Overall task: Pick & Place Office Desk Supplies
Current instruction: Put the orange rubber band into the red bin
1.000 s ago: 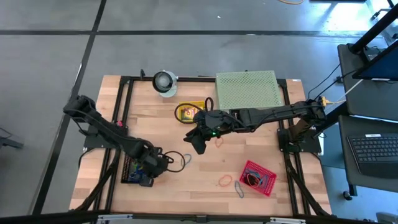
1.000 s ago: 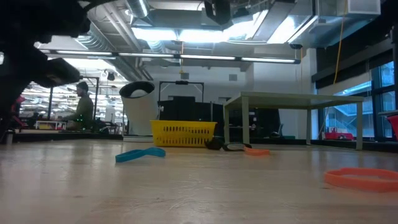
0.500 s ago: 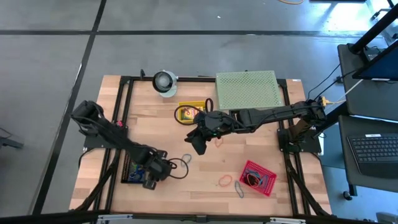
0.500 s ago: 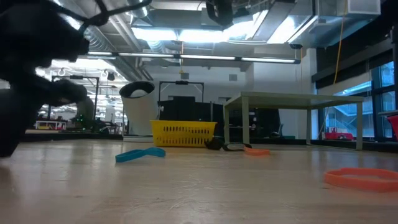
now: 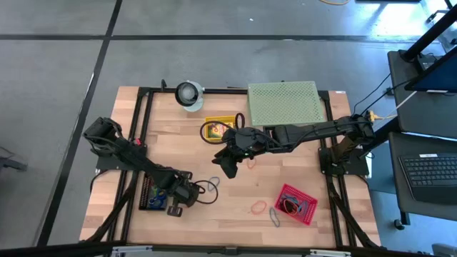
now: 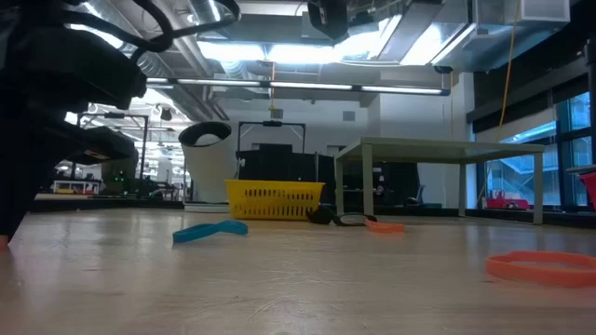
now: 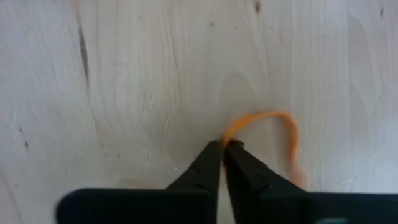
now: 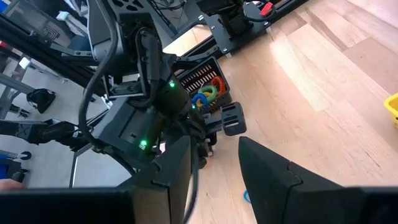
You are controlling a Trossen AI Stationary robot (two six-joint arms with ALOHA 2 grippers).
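My left gripper (image 5: 177,208) points down at the near left part of the table, beside a black tray (image 5: 151,194), and is shut on an orange rubber band (image 7: 273,127). In the high view the gripper hides this band. My right gripper (image 5: 227,165) hangs open above the table's middle, nothing between its fingers (image 8: 267,168). A blue band (image 5: 214,182) lies flat on the wood between the two grippers. A yellow crayon box (image 5: 218,128) lies farther back. My left gripper pinches one strand of the orange band (image 7: 227,138) between its two fingertips, at one end of the loop. The fingers come from above, pointing down. The rest of the loop (image 7: 291,134) curves away from the tips and lies on the wood.
The black tray holds blue, green and orange bands (image 8: 208,93). A red basket (image 5: 296,203) sits near right, with an orange band (image 5: 258,208) and a grey one (image 5: 275,218) beside it. At the back stand a pale green perforated stand (image 5: 283,103) and a white roll (image 5: 189,94).
My left gripper has sunk toward the table and shifted a little toward the near edge, next to the black tray. My right gripper has kept still.
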